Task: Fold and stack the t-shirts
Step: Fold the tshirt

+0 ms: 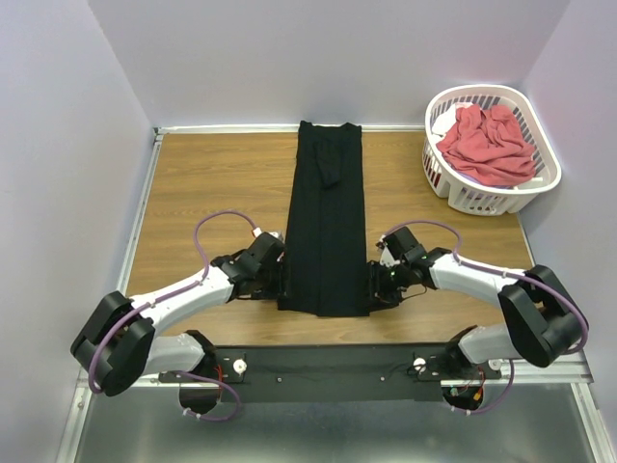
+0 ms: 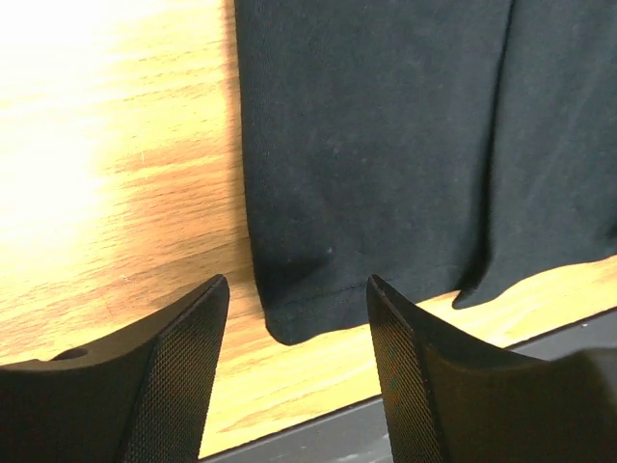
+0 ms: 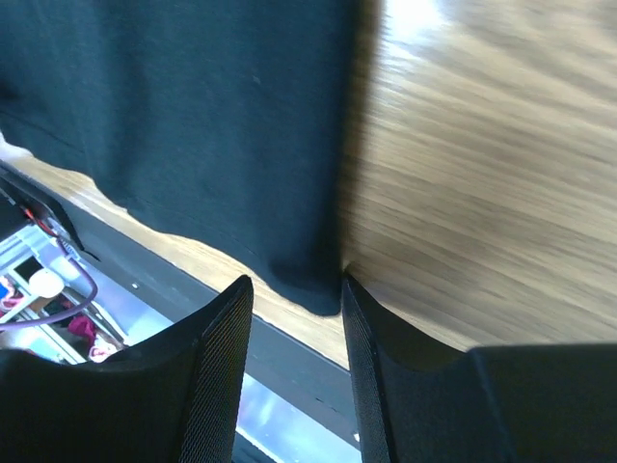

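Note:
The black t-shirt (image 1: 326, 222) lies flat down the middle of the wooden table (image 1: 202, 183), folded into a long narrow strip. My left gripper (image 1: 273, 280) is open at its near left corner; in the left wrist view that hem corner (image 2: 289, 323) lies between and just beyond my open gripper (image 2: 297, 294). My right gripper (image 1: 374, 285) is open at the near right corner; in the right wrist view the corner (image 3: 313, 285) sits between the fingers of my gripper (image 3: 297, 289). The coral-red t-shirt (image 1: 490, 143) lies crumpled in the basket.
A white slotted laundry basket (image 1: 453, 188) stands at the far right of the table. The table's near edge and a dark metal rail (image 1: 328, 362) run just in front of the shirt's hem. Walls close the left, back and right sides.

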### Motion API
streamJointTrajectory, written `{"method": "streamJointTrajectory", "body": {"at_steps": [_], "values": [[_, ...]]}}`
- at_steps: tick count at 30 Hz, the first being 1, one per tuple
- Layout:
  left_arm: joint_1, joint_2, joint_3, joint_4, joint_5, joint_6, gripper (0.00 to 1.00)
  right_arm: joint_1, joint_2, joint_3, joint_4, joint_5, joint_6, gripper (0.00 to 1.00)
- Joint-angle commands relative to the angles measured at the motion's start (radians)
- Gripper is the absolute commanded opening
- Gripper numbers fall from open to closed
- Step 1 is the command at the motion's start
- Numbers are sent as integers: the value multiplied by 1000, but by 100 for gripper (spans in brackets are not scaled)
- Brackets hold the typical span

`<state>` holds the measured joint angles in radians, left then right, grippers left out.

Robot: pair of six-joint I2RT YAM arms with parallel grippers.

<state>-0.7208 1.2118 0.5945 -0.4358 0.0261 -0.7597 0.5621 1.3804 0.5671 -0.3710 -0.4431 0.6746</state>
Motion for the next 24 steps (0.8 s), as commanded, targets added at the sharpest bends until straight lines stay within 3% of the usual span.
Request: {"method": "streamJointTrajectory", "body": {"at_steps": [1, 10, 13, 16, 24], "values": [[4, 20, -12, 46, 17, 25, 64, 32, 68, -27, 27, 136, 16, 49], [4, 100, -7, 62, 26, 43, 55, 32, 60, -72, 24, 187, 13, 26], [4, 121, -4, 52, 29, 45, 47, 33, 52, -72, 24, 184, 2, 20], [3, 124, 4, 26, 38, 42, 43, 35, 48, -65, 24, 175, -3, 19], [-6, 88, 27, -110, 12, 7, 43, 33, 16, -49, 9, 173, -17, 19]]}}
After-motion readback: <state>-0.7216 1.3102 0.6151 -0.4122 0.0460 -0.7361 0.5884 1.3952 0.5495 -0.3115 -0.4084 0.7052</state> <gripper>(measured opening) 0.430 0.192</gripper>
